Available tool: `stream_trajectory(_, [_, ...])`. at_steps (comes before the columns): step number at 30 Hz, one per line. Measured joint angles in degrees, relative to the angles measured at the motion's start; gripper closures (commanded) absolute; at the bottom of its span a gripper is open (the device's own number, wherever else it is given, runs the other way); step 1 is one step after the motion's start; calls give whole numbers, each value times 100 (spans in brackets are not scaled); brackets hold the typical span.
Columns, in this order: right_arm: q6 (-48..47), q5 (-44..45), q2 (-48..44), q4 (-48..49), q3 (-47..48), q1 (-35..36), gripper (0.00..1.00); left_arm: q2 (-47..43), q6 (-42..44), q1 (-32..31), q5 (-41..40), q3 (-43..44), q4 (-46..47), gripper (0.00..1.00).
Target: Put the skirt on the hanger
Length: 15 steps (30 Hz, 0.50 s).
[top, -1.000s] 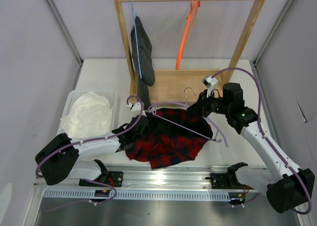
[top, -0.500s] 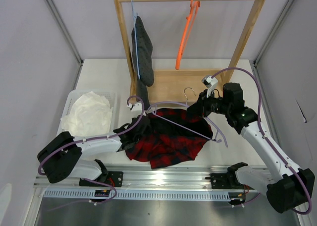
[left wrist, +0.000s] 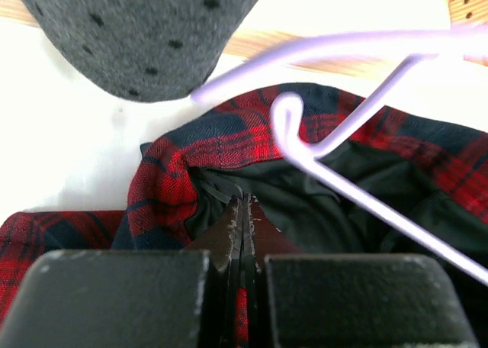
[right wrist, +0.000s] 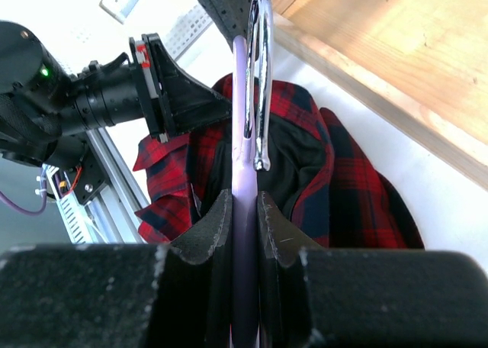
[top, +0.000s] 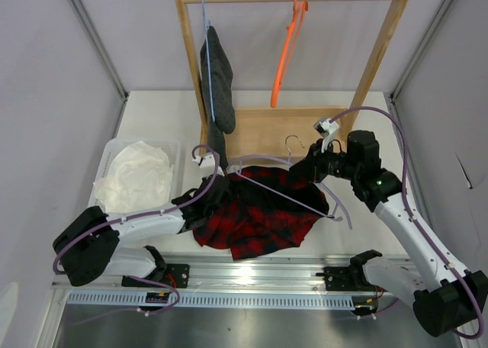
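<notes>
L gripper [left wrist: 244, 204] has clamped onto skirt [left wrist: 164, 172] edge; only wrist cam shows.

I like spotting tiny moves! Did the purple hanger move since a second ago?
Yes. The hanger has shifted slightly, but its metal hook still lies over the front edge of the wooden rack's base, as before.

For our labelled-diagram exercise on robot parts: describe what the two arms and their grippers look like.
Both the left arm and right arm have white links between bulky black joints, with a lilac cable looping along each. The left gripper and right gripper are black and blocky, narrowing to scuffed tips.
</notes>
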Motion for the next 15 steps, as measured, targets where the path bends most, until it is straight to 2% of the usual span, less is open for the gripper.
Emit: stream_trajectory(15, [210,391,-129,-39,-223,348,100,-361,83,155,-249,0,-2,100])
